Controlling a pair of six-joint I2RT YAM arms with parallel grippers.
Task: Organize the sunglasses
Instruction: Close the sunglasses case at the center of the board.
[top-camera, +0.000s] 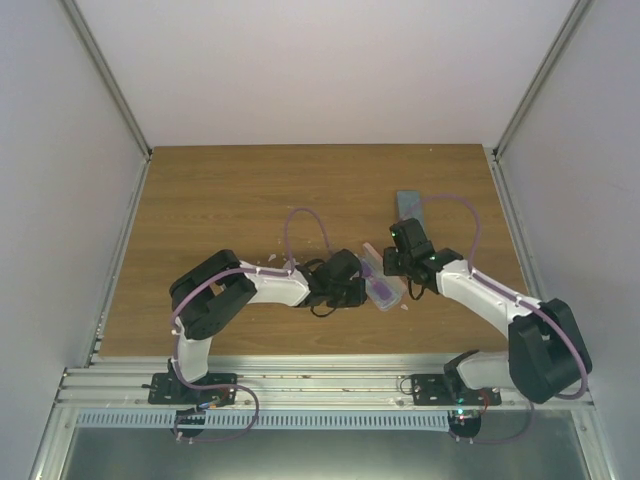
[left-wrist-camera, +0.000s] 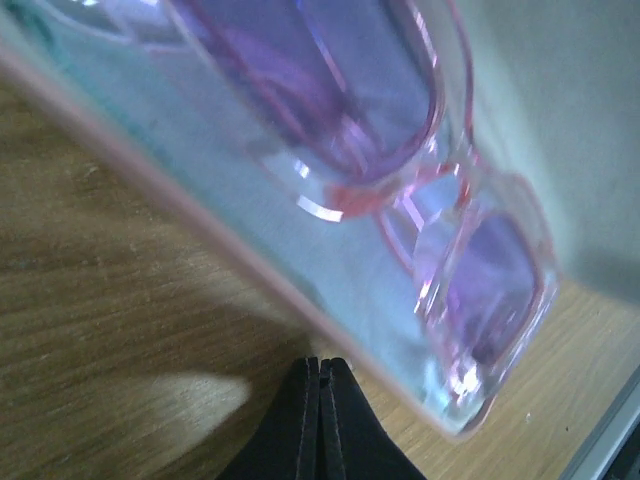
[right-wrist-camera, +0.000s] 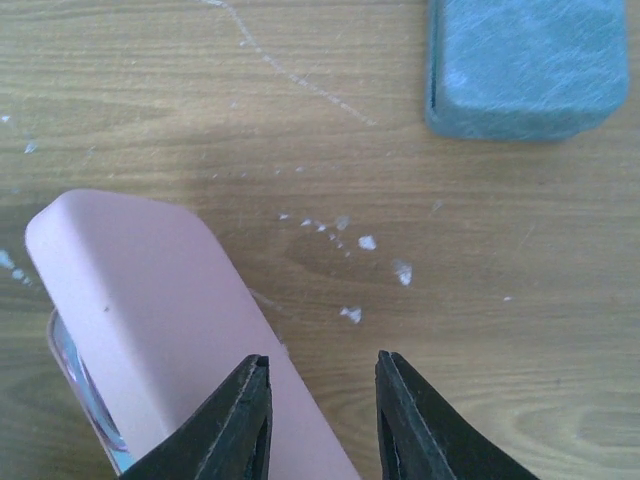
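Note:
The pink-framed sunglasses (left-wrist-camera: 400, 195) with pink-tinted lenses lie in an open pink case (top-camera: 383, 285) on a light blue cloth (left-wrist-camera: 200, 150). My left gripper (left-wrist-camera: 322, 365) is shut, its tips right at the case's near rim (left-wrist-camera: 200, 215), with nothing visible between them. My right gripper (right-wrist-camera: 320, 375) stands open at the case's other side. Its left finger is over the pink lid (right-wrist-camera: 150, 300) and its right finger over bare wood. The dark-lensed sunglasses are out of view.
A closed blue-grey case (right-wrist-camera: 525, 65) lies on the wooden table beyond the right gripper, also visible from above as the case (top-camera: 408, 205). Small white flecks (right-wrist-camera: 365, 243) dot the wood. Metal rails and white walls border the table (top-camera: 230, 200).

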